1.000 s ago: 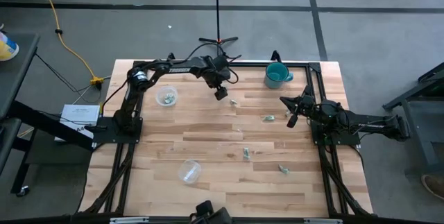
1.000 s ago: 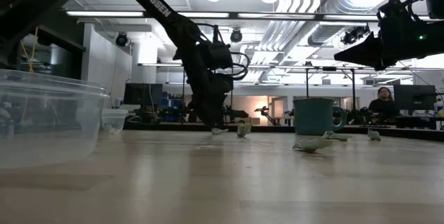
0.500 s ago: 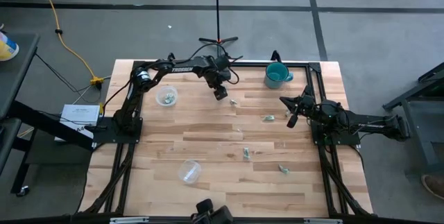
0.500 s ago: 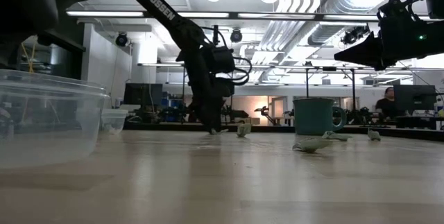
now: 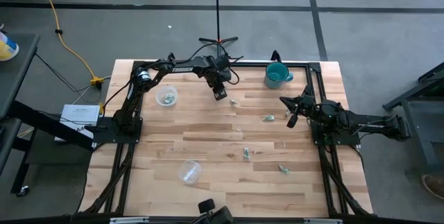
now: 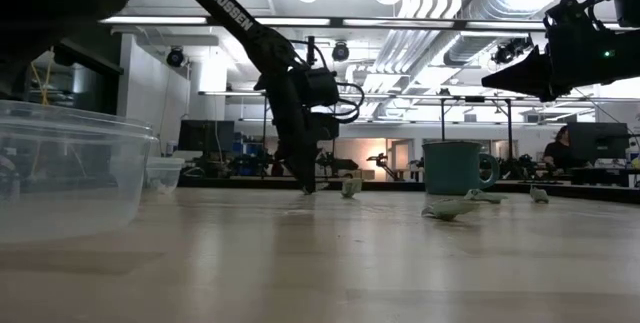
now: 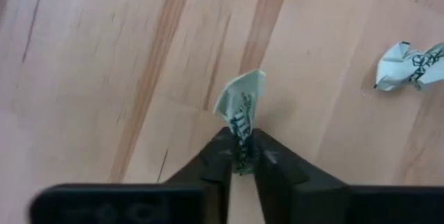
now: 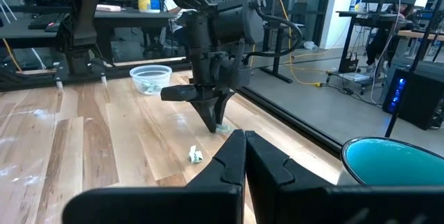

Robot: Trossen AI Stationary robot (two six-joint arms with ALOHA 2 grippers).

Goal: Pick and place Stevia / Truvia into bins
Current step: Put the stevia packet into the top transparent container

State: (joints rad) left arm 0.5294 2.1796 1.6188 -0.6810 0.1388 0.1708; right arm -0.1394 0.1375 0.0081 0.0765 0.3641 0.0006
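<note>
Sachet (image 7: 240,106) pinched by one edge in my left gripper (image 7: 241,156); thin hold, could slip mid-carry to cup (image 5: 166,97). Right gripper (image 8: 244,156) idle, jaws together.

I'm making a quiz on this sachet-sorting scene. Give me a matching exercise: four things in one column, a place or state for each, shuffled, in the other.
Things:
1. left gripper
2. right gripper
3. teal mug
4. near cup

Places or states:
A. far edge of the table, right of centre
B. lying near the front, no sachet visible inside
C. shut on a sachet
D. shut, holding nothing, raised at the right side

Pairs: 1-C, 2-D, 3-A, 4-B
</note>
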